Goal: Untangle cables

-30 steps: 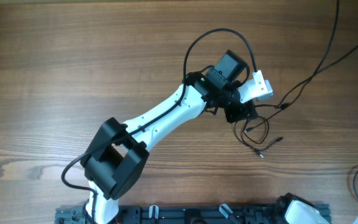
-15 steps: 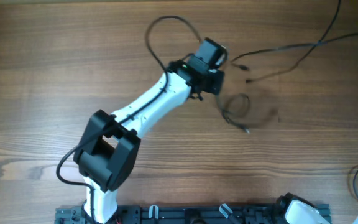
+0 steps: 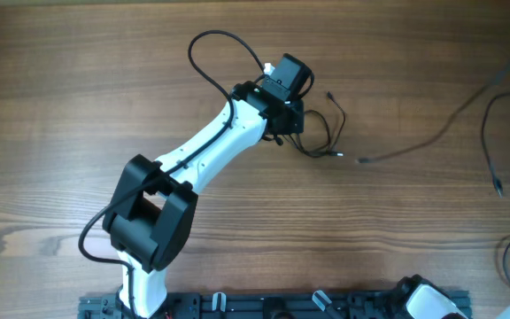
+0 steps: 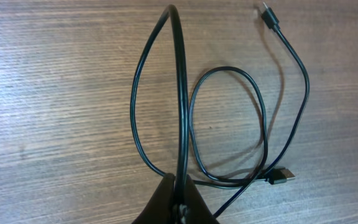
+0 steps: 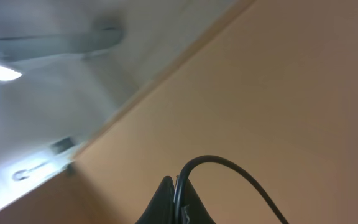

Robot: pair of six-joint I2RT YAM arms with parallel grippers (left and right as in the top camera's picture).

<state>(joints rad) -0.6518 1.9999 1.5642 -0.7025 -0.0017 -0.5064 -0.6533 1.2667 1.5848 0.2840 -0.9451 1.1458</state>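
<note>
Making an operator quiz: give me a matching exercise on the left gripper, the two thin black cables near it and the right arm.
1 left gripper
2 looped thin black cable
3 stretched thin black cable
4 white right arm

a bottom right corner overhead
b runs toward the right edge
c shut on a cable
d coiled on the wooden table

Pairs: 1-c, 2-d, 3-b, 4-a

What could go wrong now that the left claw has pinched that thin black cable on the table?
1. The left gripper is shut on the looped cable, whose strands cross near it. Pulling might tighten the crossing rather than free it.
2. The plug lies beside a loop's lower bend and could snag when dragged.
3. The right gripper pinches a strand. Where that strand leads is not visible, so a tug might strain it.
</note>
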